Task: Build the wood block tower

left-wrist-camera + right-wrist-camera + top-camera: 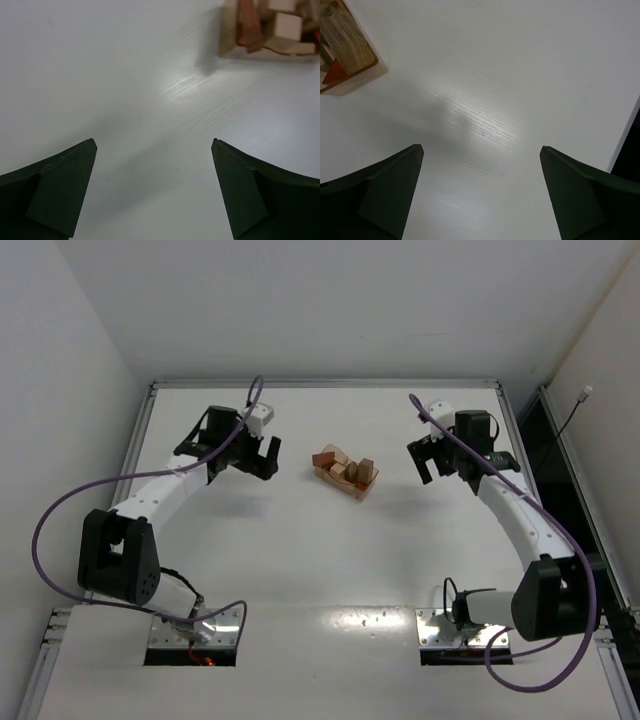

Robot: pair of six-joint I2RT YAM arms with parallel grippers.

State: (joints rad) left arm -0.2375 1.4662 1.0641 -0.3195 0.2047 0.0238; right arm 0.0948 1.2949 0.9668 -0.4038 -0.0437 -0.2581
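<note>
No stack of blocks shows. Small wooden blocks [345, 468], pale tan and reddish-brown, lie jumbled in a pale wooden box [340, 484] at the table's middle. My left gripper [258, 466] is open and empty above bare table, left of the box. In the left wrist view its jaws [154, 142] stand wide apart, with the box wall [227, 30] and blocks [287, 22] at the top right. My right gripper [425, 464] is open and empty, right of the box. In the right wrist view [481, 147] the box corner [355, 84] shows at the top left.
The white table [330, 560] has a raised metal rim [320, 383] at the back and sides. White walls stand close behind and to the left. A dark gap [630, 150] runs along the table's right edge. Purple cables loop beside both arms.
</note>
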